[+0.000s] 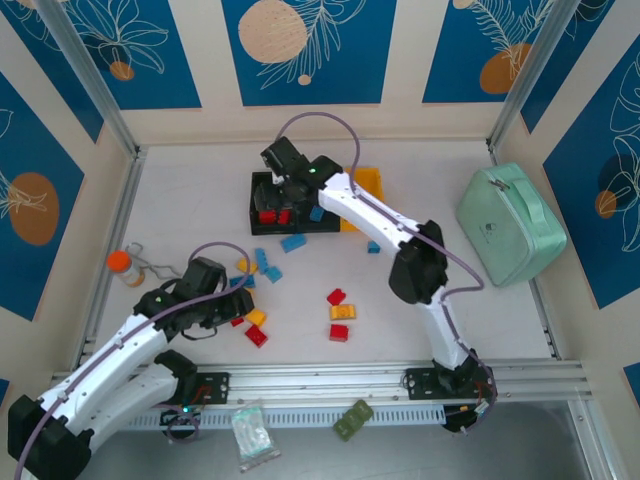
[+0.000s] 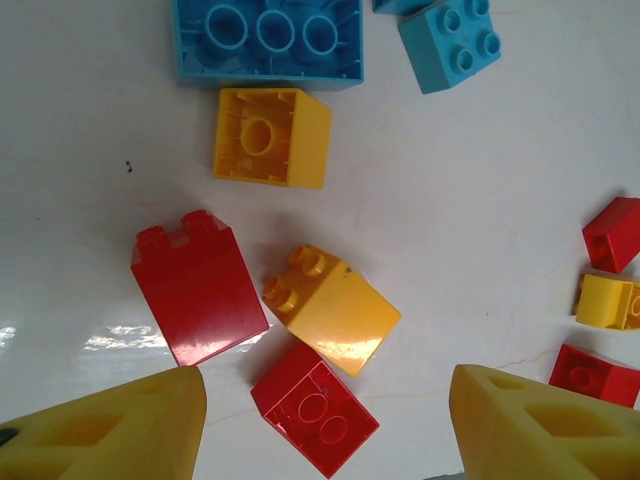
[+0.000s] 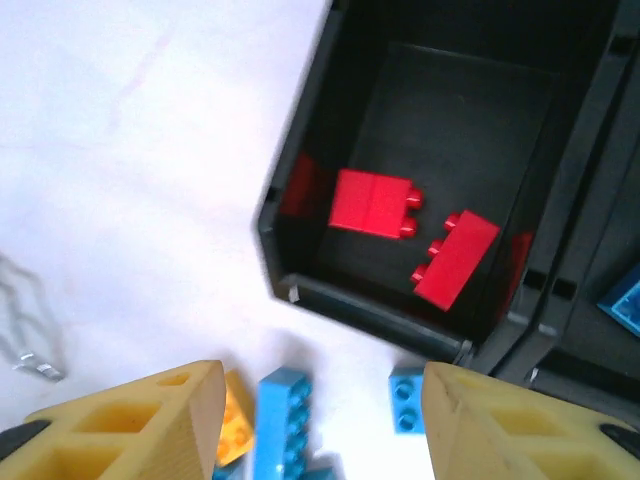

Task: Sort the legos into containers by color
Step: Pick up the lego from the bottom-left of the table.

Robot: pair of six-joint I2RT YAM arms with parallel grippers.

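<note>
My left gripper (image 2: 328,388) (image 1: 232,302) hangs open over loose legos on the white table. A red brick (image 2: 313,408) lies hollow side up between its fingers, untouched. Just beyond lie a yellow brick (image 2: 332,308), a taller red brick (image 2: 197,287), a hollow yellow brick (image 2: 272,137) and a large blue brick (image 2: 268,40). My right gripper (image 3: 322,385) (image 1: 283,190) is open and empty above the near edge of a black bin (image 3: 300,295). That bin holds two red bricks (image 3: 373,203) (image 3: 455,258). A long blue brick (image 3: 280,425) lies on the table below the gripper.
The yellow-orange bin (image 1: 368,180) ends the row on the right. A mint-green case (image 1: 510,225) stands at the right, and an orange-capped bottle (image 1: 125,265) at the left. Red and yellow bricks (image 1: 339,315) lie mid-table. A dark green flat piece (image 1: 352,418) rests by the front rail.
</note>
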